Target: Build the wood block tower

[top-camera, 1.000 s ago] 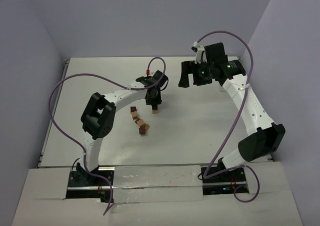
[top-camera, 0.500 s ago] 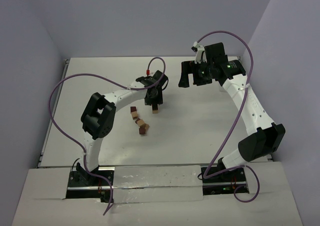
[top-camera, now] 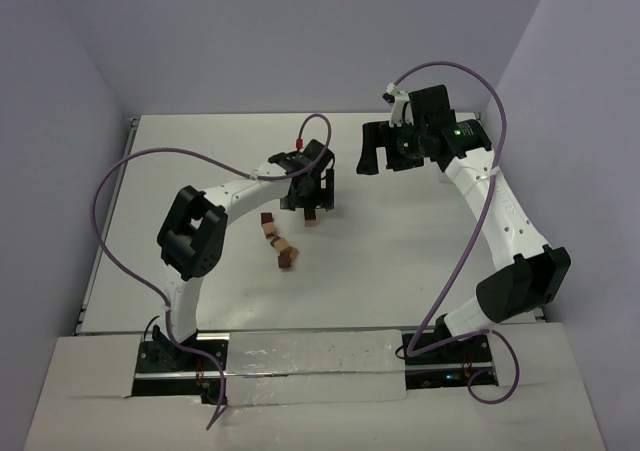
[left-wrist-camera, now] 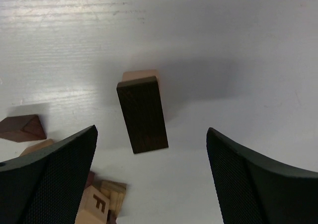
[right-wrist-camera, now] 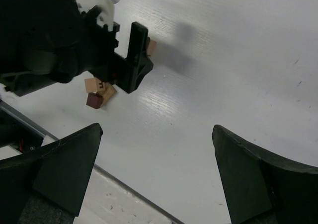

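The tower (left-wrist-camera: 142, 113) is a dark brown wood block on a light tan one, of which only a sliver (left-wrist-camera: 141, 75) shows at its far end. My left gripper (left-wrist-camera: 151, 179) stands open above it, one finger on each side, touching neither block. In the top view the tower (top-camera: 311, 217) stands mid-table under the left gripper (top-camera: 309, 199). Loose wood blocks (top-camera: 277, 239) lie just left of it; a brown wedge (left-wrist-camera: 22, 128) and a tan lettered block (left-wrist-camera: 97, 204) show in the left wrist view. My right gripper (top-camera: 375, 159) hangs open and empty at the back right.
The left arm's purple cable (top-camera: 130, 171) loops over the left side of the table. In the right wrist view, my right gripper (right-wrist-camera: 156, 179) is over bare table, with the left gripper (right-wrist-camera: 119, 65), the loose blocks (right-wrist-camera: 98, 92) and the table's front edge (right-wrist-camera: 124, 186) in view.
My left gripper has opened wide and let go of the dark brown block, which stays on the tan one. The right arm has not moved.
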Robot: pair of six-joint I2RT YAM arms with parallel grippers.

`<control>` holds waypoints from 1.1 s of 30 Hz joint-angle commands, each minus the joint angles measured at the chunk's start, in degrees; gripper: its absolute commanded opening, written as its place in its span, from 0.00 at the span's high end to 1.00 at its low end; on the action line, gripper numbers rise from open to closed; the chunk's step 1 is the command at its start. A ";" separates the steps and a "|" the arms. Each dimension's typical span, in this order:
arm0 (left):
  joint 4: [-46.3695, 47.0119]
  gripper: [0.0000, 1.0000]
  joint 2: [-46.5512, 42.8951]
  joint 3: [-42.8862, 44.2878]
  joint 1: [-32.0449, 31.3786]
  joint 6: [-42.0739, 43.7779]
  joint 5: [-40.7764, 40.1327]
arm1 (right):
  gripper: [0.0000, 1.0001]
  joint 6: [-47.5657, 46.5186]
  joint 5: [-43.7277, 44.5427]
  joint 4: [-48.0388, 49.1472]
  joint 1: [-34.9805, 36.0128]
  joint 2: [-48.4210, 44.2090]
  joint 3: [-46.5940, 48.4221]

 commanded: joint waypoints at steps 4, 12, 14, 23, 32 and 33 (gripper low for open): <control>12.55 0.01 -26.63 -12.19 3.62 15.29 18.31 | 0.00 -1.57 -2.33 1.73 -0.22 -2.99 -0.42; 11.23 0.05 -42.48 -22.76 22.19 21.01 37.52 | 0.00 -4.52 3.79 3.20 12.50 -4.00 -4.68; 11.89 0.07 -46.77 -25.20 25.27 24.14 36.13 | 0.00 -5.49 6.99 3.42 17.17 -2.50 -5.21; 12.14 0.12 -59.70 -36.23 33.78 27.01 32.44 | 0.10 -1.86 9.99 1.37 34.10 15.67 4.22; 10.75 0.13 -61.44 -38.96 46.44 23.80 38.87 | 0.23 1.72 13.59 -2.25 39.08 34.72 16.40; 10.72 0.14 -61.05 -39.01 47.79 23.42 39.65 | 0.24 2.16 14.13 -2.40 39.14 35.91 17.45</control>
